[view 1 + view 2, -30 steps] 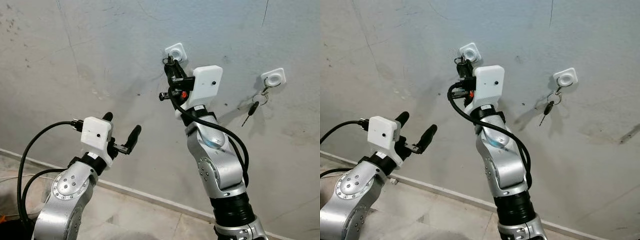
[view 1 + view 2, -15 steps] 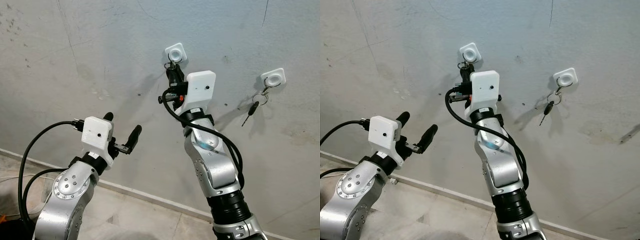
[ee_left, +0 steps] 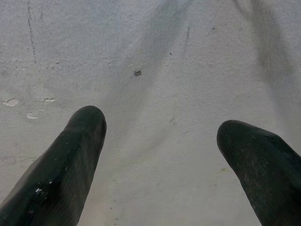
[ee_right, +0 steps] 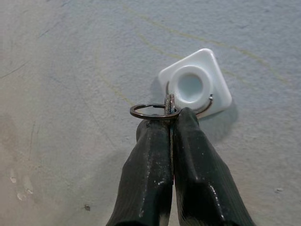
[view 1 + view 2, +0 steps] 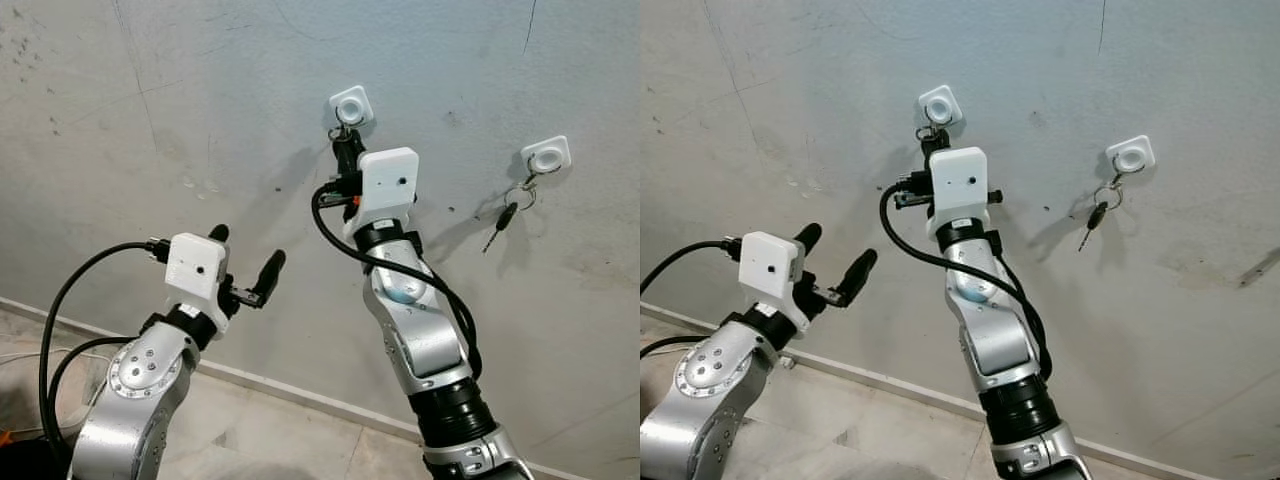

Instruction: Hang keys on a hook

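Grey scuffed plaster wall [image 5: 150, 90] filled the background, pale baseboard [image 5: 290, 392] along its foot and a concrete floor [image 5: 250, 440] below. Two white square wall hooks were stuck on it: left hook [image 5: 349, 104] and right hook [image 5: 549, 154], well apart. Right hook already carried a key ring with a dark key [image 5: 505, 215] dangling. Right gripper [image 4: 170, 118] was raised to the wall just under the left hook, jaws pressed together, clamped on a metal key ring [image 4: 154, 111]. Ring sat at the fingertips [image 4: 155, 129], right against the hook's lower edge by its wire loop; could not tell whether it was actually caught on the loop. Keys themselves hidden behind the gripper in the head views. Left gripper [image 5: 243, 265] was held lower and off to the left, near the wall, jaws wide apart, holding nothing, fingertips [image 3: 87, 122] pointed at bare plaster.
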`<state>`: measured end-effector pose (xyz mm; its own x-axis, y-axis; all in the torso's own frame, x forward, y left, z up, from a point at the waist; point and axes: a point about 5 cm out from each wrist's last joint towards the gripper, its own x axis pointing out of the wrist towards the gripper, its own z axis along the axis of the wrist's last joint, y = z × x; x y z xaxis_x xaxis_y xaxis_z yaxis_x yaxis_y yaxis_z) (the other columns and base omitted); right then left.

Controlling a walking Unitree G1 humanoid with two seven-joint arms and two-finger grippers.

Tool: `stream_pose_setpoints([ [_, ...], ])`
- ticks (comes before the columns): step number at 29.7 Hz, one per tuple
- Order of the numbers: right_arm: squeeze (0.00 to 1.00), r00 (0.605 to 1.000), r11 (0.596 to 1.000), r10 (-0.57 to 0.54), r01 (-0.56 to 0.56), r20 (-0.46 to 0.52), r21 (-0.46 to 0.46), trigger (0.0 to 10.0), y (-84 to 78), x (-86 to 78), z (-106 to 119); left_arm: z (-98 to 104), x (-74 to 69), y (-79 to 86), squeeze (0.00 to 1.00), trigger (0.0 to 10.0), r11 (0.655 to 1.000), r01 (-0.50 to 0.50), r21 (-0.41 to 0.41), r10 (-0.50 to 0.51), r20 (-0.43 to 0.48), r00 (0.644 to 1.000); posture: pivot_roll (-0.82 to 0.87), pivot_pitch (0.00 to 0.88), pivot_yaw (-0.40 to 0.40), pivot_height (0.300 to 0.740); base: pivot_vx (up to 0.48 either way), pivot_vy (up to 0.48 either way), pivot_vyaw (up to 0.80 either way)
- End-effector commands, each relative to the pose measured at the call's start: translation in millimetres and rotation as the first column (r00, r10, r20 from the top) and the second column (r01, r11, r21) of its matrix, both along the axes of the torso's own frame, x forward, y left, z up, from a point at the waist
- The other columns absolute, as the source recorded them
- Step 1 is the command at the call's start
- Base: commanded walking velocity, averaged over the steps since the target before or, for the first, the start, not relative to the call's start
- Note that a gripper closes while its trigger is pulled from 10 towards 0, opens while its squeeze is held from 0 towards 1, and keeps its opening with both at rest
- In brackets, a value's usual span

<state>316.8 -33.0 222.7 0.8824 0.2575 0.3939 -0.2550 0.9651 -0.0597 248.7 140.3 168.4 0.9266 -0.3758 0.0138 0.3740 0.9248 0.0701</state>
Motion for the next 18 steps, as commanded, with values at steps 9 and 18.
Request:
stream_pose_setpoints([
  [9,0.00,0.999,0.999,-0.033,0.034,0.039,-0.025,10.0,6.9,0.8,4.5,0.0,-1.0,-4.2,0.00,10.0,1.000,0.020,0.007,-0.020,-0.005,1.000,0.27,0.066,-0.095,0.740,0.000,0.000,0.00],
  [18,0.00,0.997,0.996,-0.057,0.060,0.045,-0.061,10.0,5.8,2.8,0.6,6.1,-0.4,-6.4,0.00,10.0,0.999,0.039,0.015,-0.040,0.026,0.999,0.27,0.067,-0.099,0.740,0.000,0.000,0.00],
])
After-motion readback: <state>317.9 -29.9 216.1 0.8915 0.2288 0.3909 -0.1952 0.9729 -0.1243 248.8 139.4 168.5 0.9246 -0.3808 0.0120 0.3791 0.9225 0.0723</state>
